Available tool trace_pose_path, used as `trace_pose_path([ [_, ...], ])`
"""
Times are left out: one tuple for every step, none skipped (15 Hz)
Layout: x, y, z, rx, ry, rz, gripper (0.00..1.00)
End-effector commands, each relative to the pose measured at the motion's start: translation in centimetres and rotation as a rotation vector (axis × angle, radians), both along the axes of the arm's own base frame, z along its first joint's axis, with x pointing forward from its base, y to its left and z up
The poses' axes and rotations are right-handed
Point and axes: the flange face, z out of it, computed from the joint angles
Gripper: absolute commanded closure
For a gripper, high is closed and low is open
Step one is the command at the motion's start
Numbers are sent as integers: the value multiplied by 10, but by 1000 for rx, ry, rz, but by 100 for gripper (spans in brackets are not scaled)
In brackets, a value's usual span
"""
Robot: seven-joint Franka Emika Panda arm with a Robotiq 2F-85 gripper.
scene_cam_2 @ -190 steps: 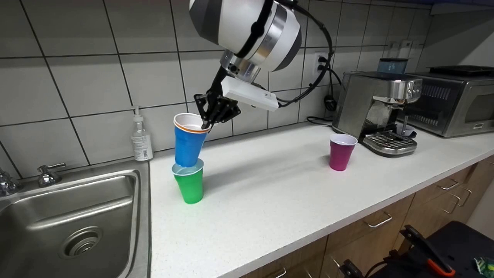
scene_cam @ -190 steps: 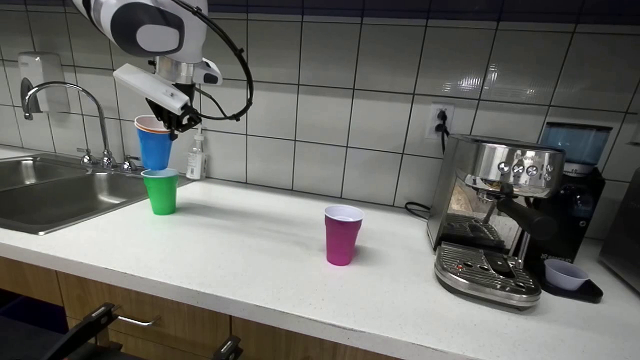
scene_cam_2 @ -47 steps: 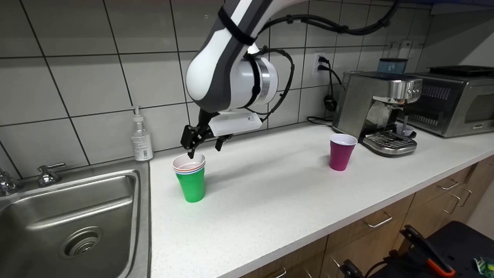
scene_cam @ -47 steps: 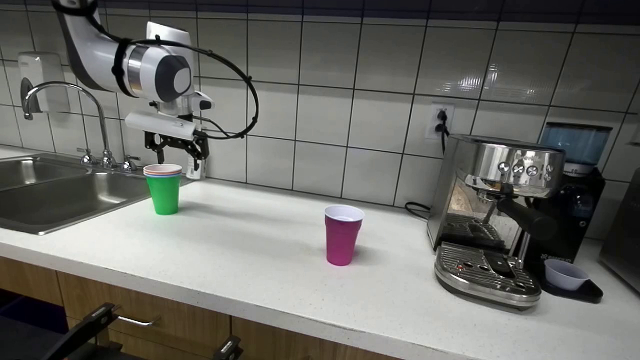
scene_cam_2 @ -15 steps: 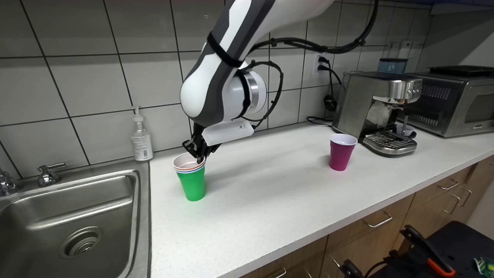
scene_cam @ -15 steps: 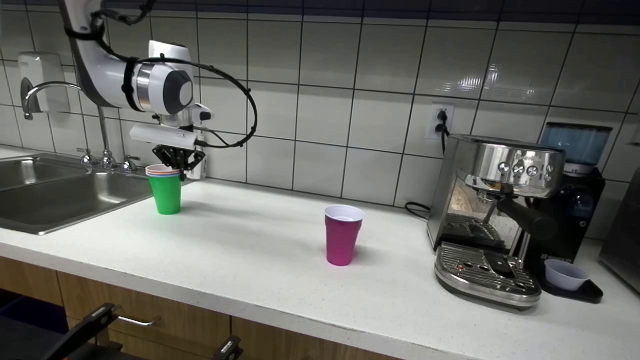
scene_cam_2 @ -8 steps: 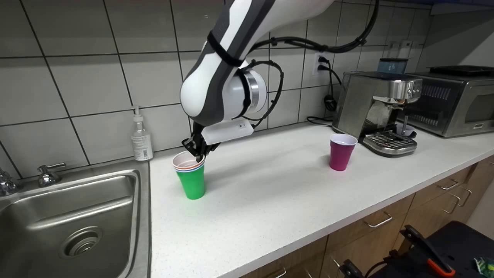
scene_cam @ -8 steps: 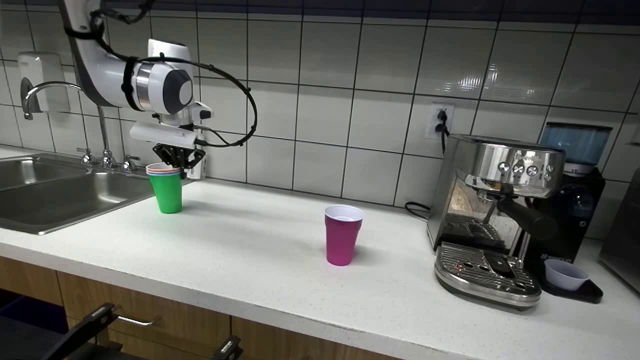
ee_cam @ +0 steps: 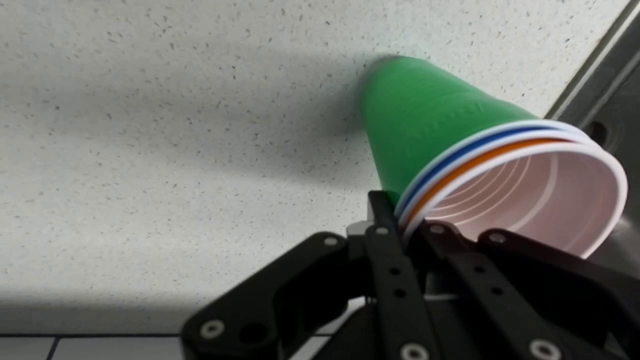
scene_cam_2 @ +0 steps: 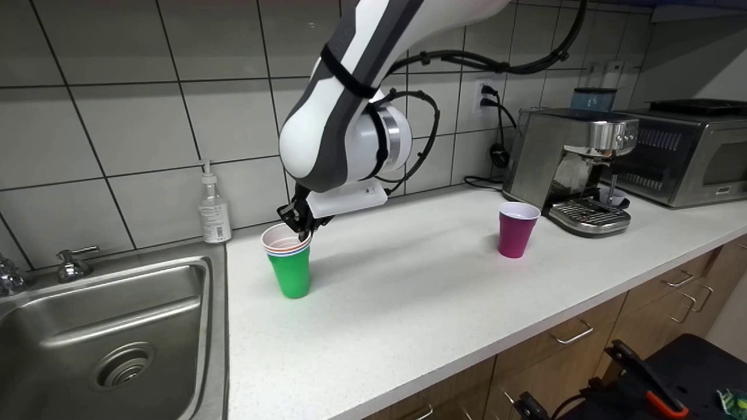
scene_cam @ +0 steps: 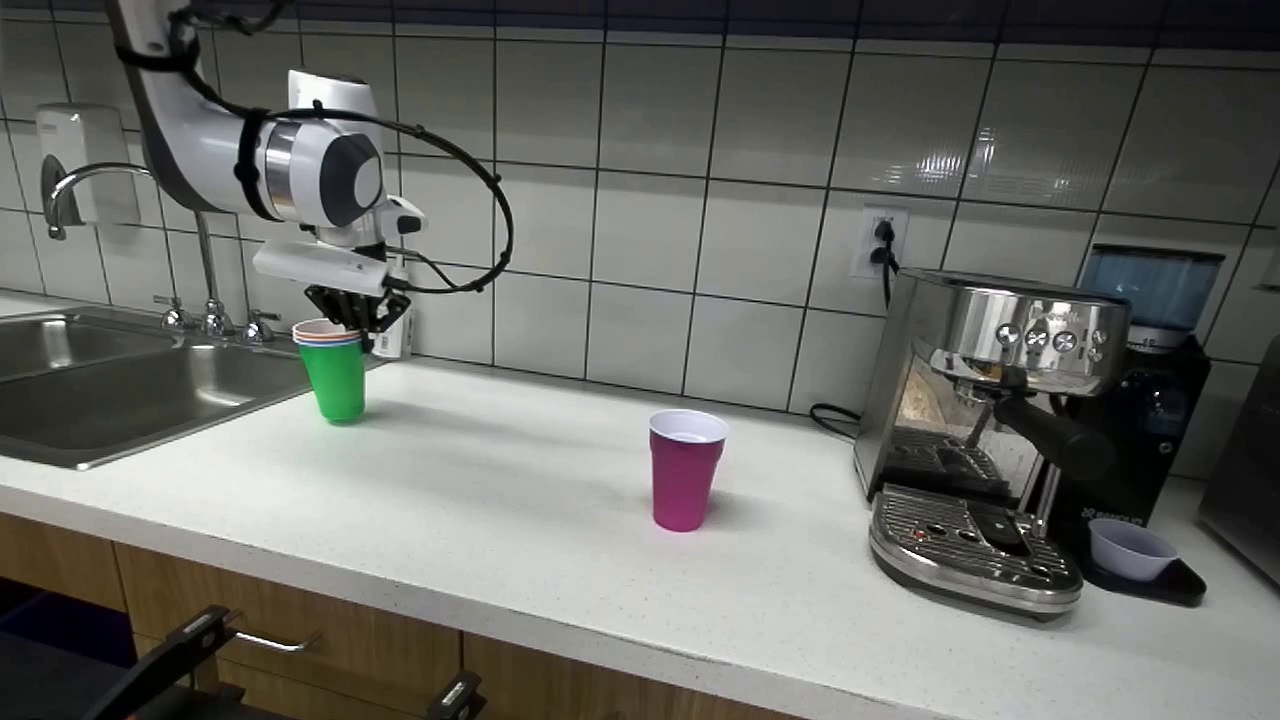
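Note:
A stack of nested cups has a green cup outermost, with a blue rim band and an orange rim band above it in the wrist view. The green cup also shows there and in an exterior view. My gripper is shut on the stack's rims, one finger outside and one inside the pinkish-white innermost cup. The stack leans slightly, and its base looks just off or barely touching the counter. A magenta cup stands upright apart from it, also seen in an exterior view.
A steel sink with a faucet lies beside the stack. A soap bottle stands behind it by the tiled wall. An espresso machine, a grinder and a microwave stand farther along the counter.
The blue and orange cups went into the green cup and were let go. My gripper then came down open, shut on the stack's rims, and has just risen slightly with the stack.

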Motion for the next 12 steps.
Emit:
trace_pose_path([
  [-17,-11,12,9,-8,-70,98],
  [-20,-15,13,13,-8,-87,98],
  [-23,-19,14,14,-7,-98,98],
  [-26,-22,14,15,-7,-105,98],
  [-29,-26,14,15,-5,-105,98],
  [-33,-30,16,11,-6,-101,98],
  [-36,-34,17,9,-7,-99,98],
  [-39,-37,19,7,-8,-99,98],
  [-43,-42,19,5,-5,-103,98],
  [-46,-47,21,4,-4,-106,98],
  [-49,-52,22,0,-3,-110,98],
  [-52,-57,24,-2,-3,-114,98],
])
